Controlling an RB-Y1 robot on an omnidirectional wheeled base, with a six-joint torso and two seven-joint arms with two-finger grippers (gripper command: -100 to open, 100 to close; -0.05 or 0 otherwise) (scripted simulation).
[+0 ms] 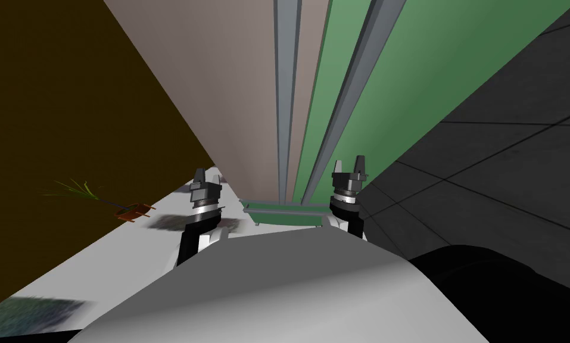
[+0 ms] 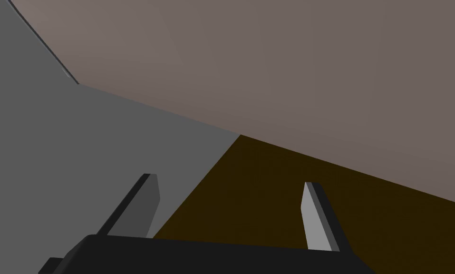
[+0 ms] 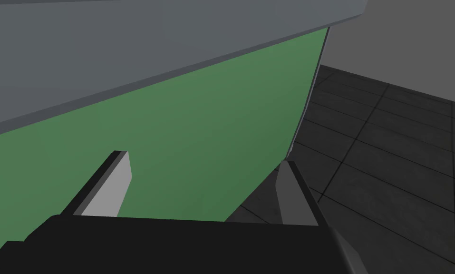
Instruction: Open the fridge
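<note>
Wall [image 1: 69,119], dark brown, flat, ahead and outboard of left end effector [image 1: 208,175]; top cut off. Fridge [image 1: 396,89]: smooth green face straight ahead of right end effector [image 1: 348,162], upper part cut off. Whether the adjoining taupe panel [image 1: 230,89], ahead of the left end effector, belongs to it cannot be told. Floor [image 1: 504,167], dark square tiles, outboard of right end effector. Bars [image 1: 286,89], two, long, grey, rising between the end effectors; ends cut off. Both end effectors: blades apart, gripping nothing. Potted plant [image 1: 131,210], small, smeared, outboard of left end effector.
</note>
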